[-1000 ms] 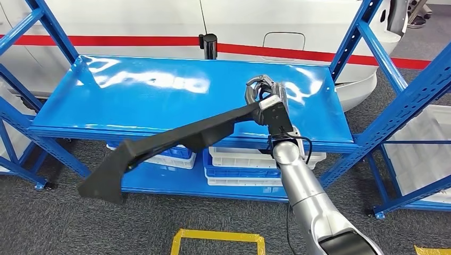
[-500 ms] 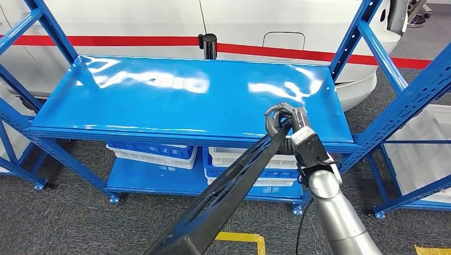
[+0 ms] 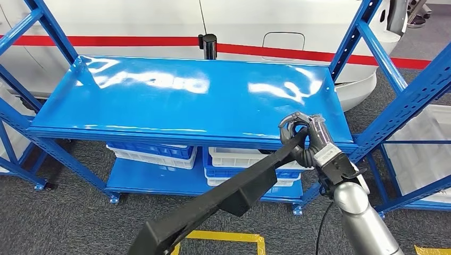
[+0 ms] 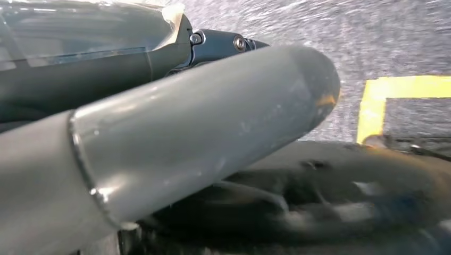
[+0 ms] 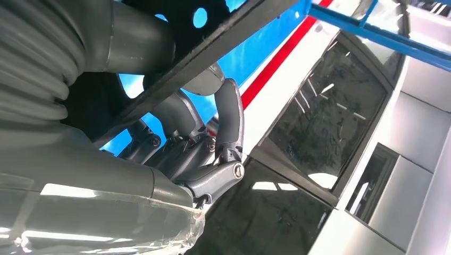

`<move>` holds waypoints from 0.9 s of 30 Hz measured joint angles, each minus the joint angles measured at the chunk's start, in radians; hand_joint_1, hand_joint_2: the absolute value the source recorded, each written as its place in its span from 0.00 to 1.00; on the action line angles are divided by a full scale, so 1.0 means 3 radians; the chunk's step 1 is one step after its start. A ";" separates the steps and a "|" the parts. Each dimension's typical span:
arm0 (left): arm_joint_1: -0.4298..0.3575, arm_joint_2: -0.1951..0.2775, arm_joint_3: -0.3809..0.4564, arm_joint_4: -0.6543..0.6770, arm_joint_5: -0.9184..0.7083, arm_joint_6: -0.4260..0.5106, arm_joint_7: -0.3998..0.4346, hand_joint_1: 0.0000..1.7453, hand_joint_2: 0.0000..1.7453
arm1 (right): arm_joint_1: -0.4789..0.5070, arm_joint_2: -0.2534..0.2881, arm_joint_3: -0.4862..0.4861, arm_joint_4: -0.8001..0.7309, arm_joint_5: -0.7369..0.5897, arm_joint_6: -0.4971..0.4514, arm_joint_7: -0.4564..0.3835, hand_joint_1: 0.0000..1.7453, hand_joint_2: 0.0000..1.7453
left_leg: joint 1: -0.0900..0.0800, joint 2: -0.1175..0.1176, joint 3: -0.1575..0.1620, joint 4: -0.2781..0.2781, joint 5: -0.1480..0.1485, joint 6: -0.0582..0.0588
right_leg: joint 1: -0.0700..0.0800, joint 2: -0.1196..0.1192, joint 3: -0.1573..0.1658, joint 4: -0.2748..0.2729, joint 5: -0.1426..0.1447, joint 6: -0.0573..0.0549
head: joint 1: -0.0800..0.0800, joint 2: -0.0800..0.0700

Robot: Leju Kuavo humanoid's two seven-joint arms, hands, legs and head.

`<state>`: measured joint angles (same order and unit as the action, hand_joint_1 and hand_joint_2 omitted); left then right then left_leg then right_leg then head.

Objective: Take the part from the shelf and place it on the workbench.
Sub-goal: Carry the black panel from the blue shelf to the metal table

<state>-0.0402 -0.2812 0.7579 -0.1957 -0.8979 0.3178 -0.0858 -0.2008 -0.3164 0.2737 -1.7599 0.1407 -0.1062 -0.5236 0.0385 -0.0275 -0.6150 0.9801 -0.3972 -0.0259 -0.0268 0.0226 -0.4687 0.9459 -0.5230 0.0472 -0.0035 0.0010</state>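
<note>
The part is a long black plastic trim piece, wider at its far end. My right hand grips its narrow end just in front of the right front edge of the blue shelf. The part slants down and to the left, off the shelf, over the grey floor. In the right wrist view the fingers curl around the part's black edge. The left wrist view holds my left hand's thick grey thumb above grey carpet, and its fingers are hidden.
White and blue bins sit on the lower shelf board. Blue uprights stand at each side of the shelf. A white vehicle and a red barrier belt are behind it. Yellow tape marks the floor near me.
My right hand has drawn back from above the shelf top to its front right edge. The part moved with it and swung down toward me.
</note>
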 joint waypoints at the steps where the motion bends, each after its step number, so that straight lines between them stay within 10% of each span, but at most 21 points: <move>1: 0.0000 -0.0003 0.0003 0.0000 0.0018 0.0030 0.0023 0.00 0.00 | 0.0040 -0.0014 -0.0005 -0.0010 -0.0047 0.0001 -0.0020 1.00 1.00 | -0.0001 0.0000 0.0000 0.0000 -0.0001 0.0001 | 0.0000 0.0000 0.0001 0.0000 -0.0002 0.0002 | 0.0000 0.0000; 27: -0.0025 -0.0021 -0.0214 0.0000 -0.0527 0.0234 0.0575 0.00 0.00 | 0.0812 -0.0194 -0.0535 -0.0310 -0.0085 0.0269 -0.0031 1.00 1.00 | -0.0017 -0.0002 -0.0002 0.0020 -0.0031 0.0027 | -0.0048 -0.0002 0.0015 -0.0013 -0.0012 0.0026 | -0.0004 0.0000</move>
<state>-0.0478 -0.2876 0.6937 -0.1957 -1.0559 0.3881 0.0867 0.0427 -0.3746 0.1132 -1.8530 0.1151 -0.0256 -0.5329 0.0333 -0.0282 -0.6155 0.9862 -0.4065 -0.0179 -0.0411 0.0220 -0.4640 0.9418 -0.5266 0.0551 -0.0049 0.0010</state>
